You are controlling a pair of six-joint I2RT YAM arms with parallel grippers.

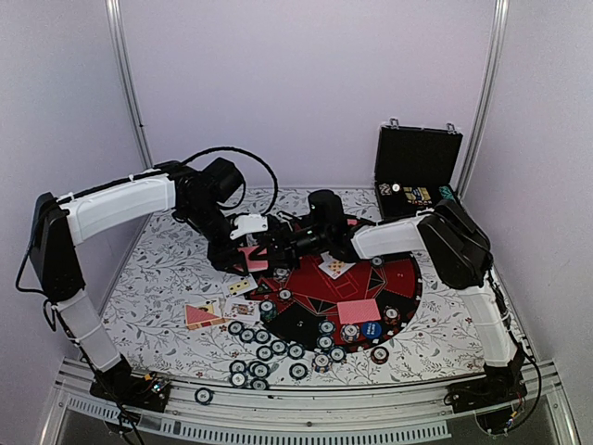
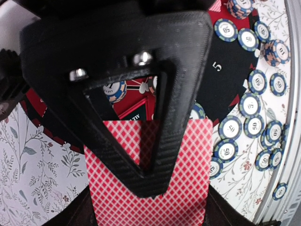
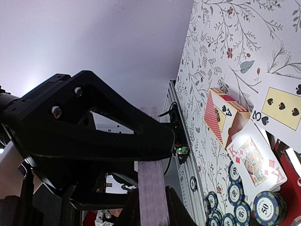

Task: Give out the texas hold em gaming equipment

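Observation:
My left gripper (image 1: 248,256) hovers over the mat's left edge, shut on a red-checked stack of playing cards (image 2: 188,160) that fills the lower half of the left wrist view. My right gripper (image 1: 281,245) reaches in from the right and meets that stack. In the right wrist view its fingers (image 3: 176,209) press on both sides of the pale stack (image 3: 153,193) seen from the side. Striped poker chips (image 1: 269,348) lie scattered along the table's front. A pink-backed card (image 1: 359,311) and a blue button disc (image 1: 371,329) rest on the mat.
The round red-and-black mat (image 1: 408,278) covers the table's centre. A black hinged case (image 1: 417,167) stands open at the back right. A card box (image 3: 221,115) and face-up cards, a king (image 3: 254,157) and a three of spades (image 3: 282,106), lie left of the mat.

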